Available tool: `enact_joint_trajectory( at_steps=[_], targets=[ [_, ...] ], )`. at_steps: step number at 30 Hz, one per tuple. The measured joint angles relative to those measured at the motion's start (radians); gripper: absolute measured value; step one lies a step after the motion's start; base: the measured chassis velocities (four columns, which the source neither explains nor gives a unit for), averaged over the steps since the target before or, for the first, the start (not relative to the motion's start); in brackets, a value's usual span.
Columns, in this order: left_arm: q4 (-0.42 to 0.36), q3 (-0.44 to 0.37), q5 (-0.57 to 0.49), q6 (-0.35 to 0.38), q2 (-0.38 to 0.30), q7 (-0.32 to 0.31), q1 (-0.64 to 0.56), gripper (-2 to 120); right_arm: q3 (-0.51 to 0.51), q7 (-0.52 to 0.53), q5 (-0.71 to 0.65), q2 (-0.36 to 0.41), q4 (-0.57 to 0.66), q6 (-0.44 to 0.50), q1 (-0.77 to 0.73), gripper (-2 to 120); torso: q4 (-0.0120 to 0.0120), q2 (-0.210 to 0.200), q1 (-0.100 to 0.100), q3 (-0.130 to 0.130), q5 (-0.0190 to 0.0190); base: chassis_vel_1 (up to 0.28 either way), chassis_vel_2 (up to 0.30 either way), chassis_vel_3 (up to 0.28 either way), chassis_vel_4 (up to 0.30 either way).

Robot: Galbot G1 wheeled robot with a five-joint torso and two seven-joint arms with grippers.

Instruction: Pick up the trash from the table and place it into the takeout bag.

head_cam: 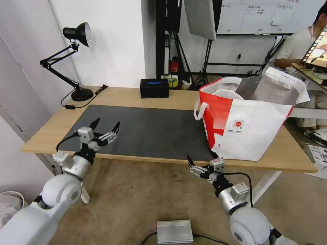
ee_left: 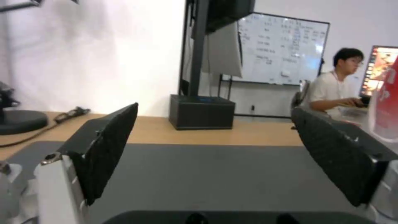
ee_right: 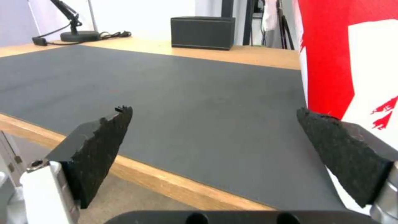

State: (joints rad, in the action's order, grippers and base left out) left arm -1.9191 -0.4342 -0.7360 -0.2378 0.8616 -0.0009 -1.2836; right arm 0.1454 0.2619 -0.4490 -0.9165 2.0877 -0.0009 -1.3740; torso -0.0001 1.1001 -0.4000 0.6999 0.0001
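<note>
Your left gripper [head_cam: 105, 125] hovered over the near left corner of the dark mat [head_cam: 150, 131], fingers spread wide, holding nothing. Your right gripper [head_cam: 201, 157] hung at the table [head_cam: 44, 136] front edge, just beside the takeout bag [head_cam: 248, 127], also wide apart. The bag stood upright on the table's right end.

Black desk lamp [head_cam: 79, 51] far left; black tissue box [head_cam: 154, 88] far edge; whiteboard [ee_left: 283, 49] behind.
</note>
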Motion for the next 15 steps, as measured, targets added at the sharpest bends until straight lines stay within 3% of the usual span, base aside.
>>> enact_joint_trajectory(
  at_steps=[6,15],
  targets=[
    [0.024,-0.057,0.067,-0.079,0.047,-0.002,-0.076,100,0.000,0.000,0.000,0.000,0.000,0.000,0.000,100,0.0001,0.000,0.000,0.000,-0.0001,0.000,0.000,0.000,0.000],
    [0.025,-0.097,0.093,-0.106,0.087,0.028,-0.161,100,0.000,0.000,0.000,0.000,0.000,0.000,0.000,100,0.0001,0.000,0.000,0.000,-0.0001,0.000,0.000,0.000,0.000]
  ],
)
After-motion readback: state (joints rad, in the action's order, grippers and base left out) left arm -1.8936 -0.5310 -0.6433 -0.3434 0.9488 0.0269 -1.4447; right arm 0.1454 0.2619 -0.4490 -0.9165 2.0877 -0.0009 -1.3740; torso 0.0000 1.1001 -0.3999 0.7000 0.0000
